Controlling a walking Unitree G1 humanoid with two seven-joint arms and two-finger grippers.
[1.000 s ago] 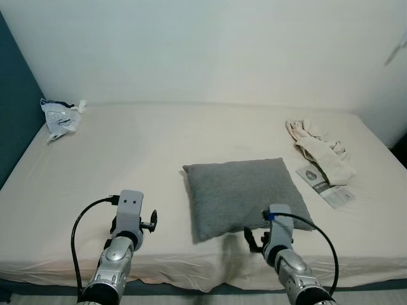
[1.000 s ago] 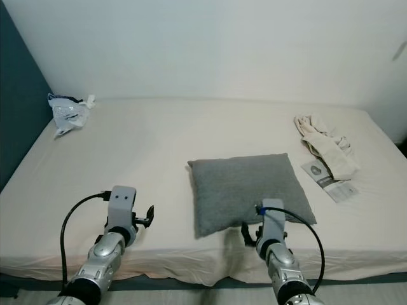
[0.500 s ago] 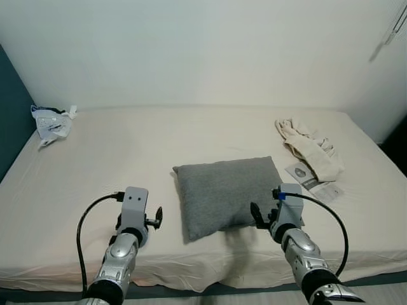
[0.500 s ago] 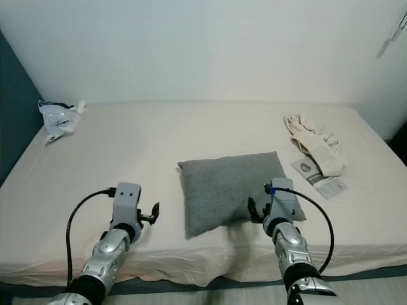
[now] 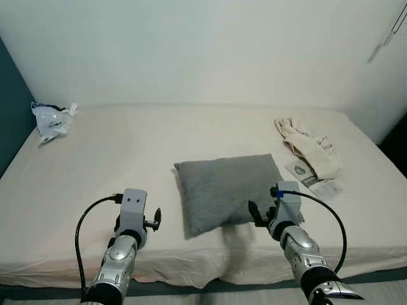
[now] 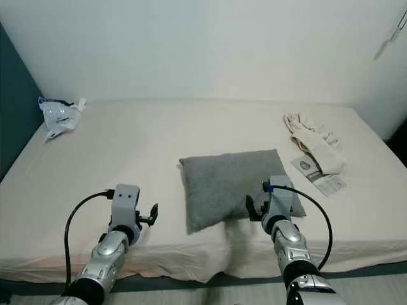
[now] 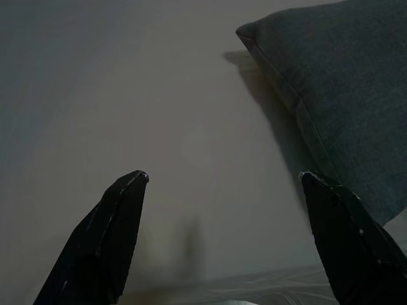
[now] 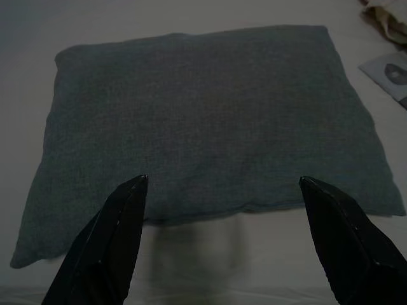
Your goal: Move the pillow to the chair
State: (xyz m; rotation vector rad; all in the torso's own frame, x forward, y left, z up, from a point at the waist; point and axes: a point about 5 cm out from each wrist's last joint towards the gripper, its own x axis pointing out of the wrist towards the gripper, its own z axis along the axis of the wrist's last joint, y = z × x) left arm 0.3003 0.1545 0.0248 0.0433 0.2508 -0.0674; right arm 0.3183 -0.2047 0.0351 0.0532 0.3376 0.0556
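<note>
A grey rectangular pillow (image 5: 226,187) lies flat on the cream bed sheet (image 5: 140,152), near the front edge. My right gripper (image 8: 222,181) is open just short of the pillow's near edge, toward its right corner, fingers spread wide with the pillow (image 8: 203,108) ahead of them. My left gripper (image 7: 222,178) is open over bare sheet to the left of the pillow, whose near left corner (image 7: 331,82) lies off to one side. In the eye views the left wrist (image 5: 133,210) and right wrist (image 5: 284,200) rise from the bed's front edge.
A white plastic bag (image 5: 49,119) lies at the bed's far left corner by a teal wall. Crumpled cream cloth (image 5: 308,143) and a printed leaflet (image 5: 315,178) lie right of the pillow. A white wall stands behind the bed.
The whole view has shifted, so the camera moved. My right gripper has come up closer to the pillow's near right edge. The left arm holds its place; nothing has been gripped.
</note>
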